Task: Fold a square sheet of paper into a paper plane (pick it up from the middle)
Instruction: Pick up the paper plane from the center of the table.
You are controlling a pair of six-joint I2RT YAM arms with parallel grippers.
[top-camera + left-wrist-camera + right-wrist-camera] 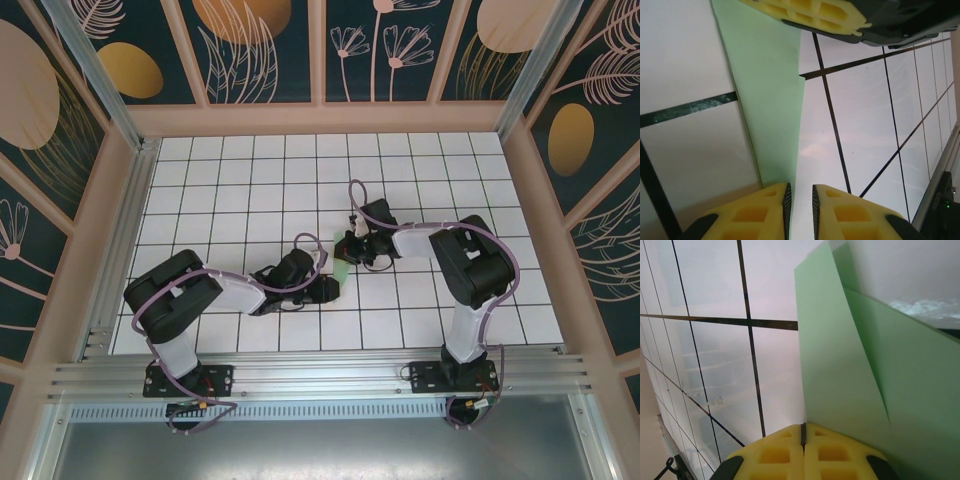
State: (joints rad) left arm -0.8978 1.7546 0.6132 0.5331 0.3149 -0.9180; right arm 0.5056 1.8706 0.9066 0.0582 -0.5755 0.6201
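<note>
The table (pixel 250 170) is a flat white surface ruled into square tiles by thin dark lines, glossy enough in the wrist views to carry soft reflections. A pale wood-coloured border frames it, and around it rise walls (pixel 260 50) of dark teal panels printed with peach flowers, leaves and orange ovals, braced at the corners by slanting aluminium posts (pixel 95 70). Along the near edge runs a metal rail (pixel 320 372) on which both arm bases are bolted. Near the middle of the table, slightly right of centre, the light green sheet of paper (pixel 343 268) lies folded between the two grippers, more or less flat on the tiles. The right gripper (pixel 803 426) has its yellow fingers pressed together, pinching the paper's lower edge, with creased green panels lying beyond them. The left gripper (pixel 800 189) has its fingers slightly parted, white tile visible through the narrow gap, and the tapering end of the paper reaches just beside its left pad (pixel 765 207).
</note>
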